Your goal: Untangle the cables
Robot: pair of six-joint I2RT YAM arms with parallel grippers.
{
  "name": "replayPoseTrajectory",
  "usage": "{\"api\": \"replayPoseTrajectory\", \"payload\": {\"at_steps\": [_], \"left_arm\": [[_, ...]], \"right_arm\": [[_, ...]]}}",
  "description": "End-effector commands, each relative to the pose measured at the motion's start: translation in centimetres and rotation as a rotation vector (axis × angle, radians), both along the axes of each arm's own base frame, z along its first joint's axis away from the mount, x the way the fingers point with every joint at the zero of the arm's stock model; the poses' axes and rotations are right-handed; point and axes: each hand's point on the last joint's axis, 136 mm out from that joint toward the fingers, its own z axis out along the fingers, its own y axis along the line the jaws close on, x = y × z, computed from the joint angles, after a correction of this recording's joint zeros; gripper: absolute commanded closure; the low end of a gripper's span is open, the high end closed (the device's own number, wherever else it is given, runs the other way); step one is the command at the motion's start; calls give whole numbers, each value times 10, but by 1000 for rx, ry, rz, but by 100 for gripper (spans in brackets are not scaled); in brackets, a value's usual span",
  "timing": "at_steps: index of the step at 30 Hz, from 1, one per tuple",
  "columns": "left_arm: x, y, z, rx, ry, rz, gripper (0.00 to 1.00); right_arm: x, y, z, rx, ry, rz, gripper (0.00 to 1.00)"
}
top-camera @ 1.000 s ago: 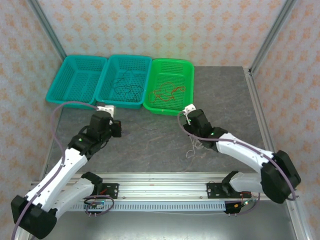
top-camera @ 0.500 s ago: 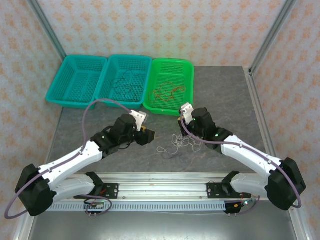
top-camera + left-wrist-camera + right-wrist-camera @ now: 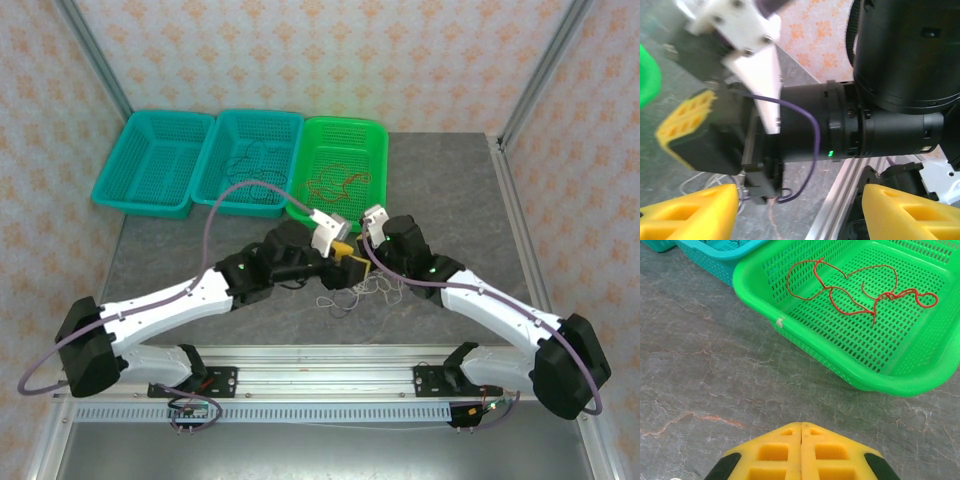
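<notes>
- White cable [image 3: 362,290]: a loose, low heap on the table [image 3: 450,200], near its middle. It lies just below the two wrists and apart from all baskets.
- Its long axis runs left to right, roughly along the near edge. The ends are too fine to pick out, so you cannot give it a heading.
- Change: a second ago this cable hung bunched under the right wrist; now it is spread flat and wider.
- Red cable [image 3: 335,184]: alone in the green basket [image 3: 346,123], its loops stretched across the basket's width.
- Dark cable [image 3: 250,172]: alone in the mid basket [image 3: 260,115], with its loops running mostly near to far.
- Left basket [image 3: 170,116]: holds no cable that you can see.
- Left gripper [image 3: 800,200]: the jaws stand wide with nothing between them. A second ago it sat back by the teal baskets; it has swung in beside the right wrist and spread.
- Right gripper [image 3: 801,432]: the pads are pressed together and aimed toward the green basket. You cannot tell whether a white strand is pinched.
- Judgement: two colours look sorted and the white one remains. The left gripper's approach suggests a take beside the right gripper comes next.
</notes>
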Motion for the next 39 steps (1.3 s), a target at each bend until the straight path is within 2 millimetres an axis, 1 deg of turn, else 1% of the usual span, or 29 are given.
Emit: {"api": "replayPoseTrajectory", "payload": {"at_steps": [1,3,5,6,9,13,16,18,20,21,22,24,25,27,28,29,30,33,35,39], "left_arm": [[6,-17,26,-103,-6,51,32],[4,-25,21,-88,-13,44,32],[11,-25,12,-42,-26,79,32],[17,-21,5,-8,-34,114,35],[37,-9,-9,94,-77,225,51],[54,3,-14,163,-129,321,74],[59,7,-12,168,-144,353,90],[59,11,-6,154,-150,363,99],[58,17,-3,142,-151,375,100],[58,22,0,131,-150,385,100],[58,27,3,119,-148,400,100],[59,44,11,83,-136,444,100],[60,54,15,63,-129,469,100],[63,78,21,18,-109,527,100],[65,90,25,-2,-103,553,100],[66,103,29,-19,-101,582,100],[66,116,34,-36,-104,605,100],[65,146,48,-49,-121,653,100],[63,162,55,-38,-135,676,100],[57,194,63,-16,-157,747,100]], "right_arm": [[9,0,10,23,-20,-37,100],[9,1,9,26,-16,-36,100],[9,1,9,27,-14,-37,100],[8,0,9,27,-12,-36,100],[8,1,11,31,-12,-33,100],[7,-1,12,35,-11,-42,100],[7,-5,10,30,-8,-61,100],[8,-10,6,23,-7,-94,100],[9,-17,2,17,-6,-135,100],[10,-22,-2,12,-2,-168,100],[12,-28,-5,5,-2,-202,98],[15,-46,-14,-30,-4,-304,86],[17,-56,-18,-51,-7,-354,85],[18,-80,-28,-96,-3,-465,84],[17,-89,-32,-110,2,-505,82],[17,-100,-35,-117,3,-554,77],[16,-111,-37,-111,14,-616,70],[16,-131,-42,-55,51,-707,68],[16,-144,-45,-33,65,-773,69],[10,-181,-55,26,127,-972,69]]}}
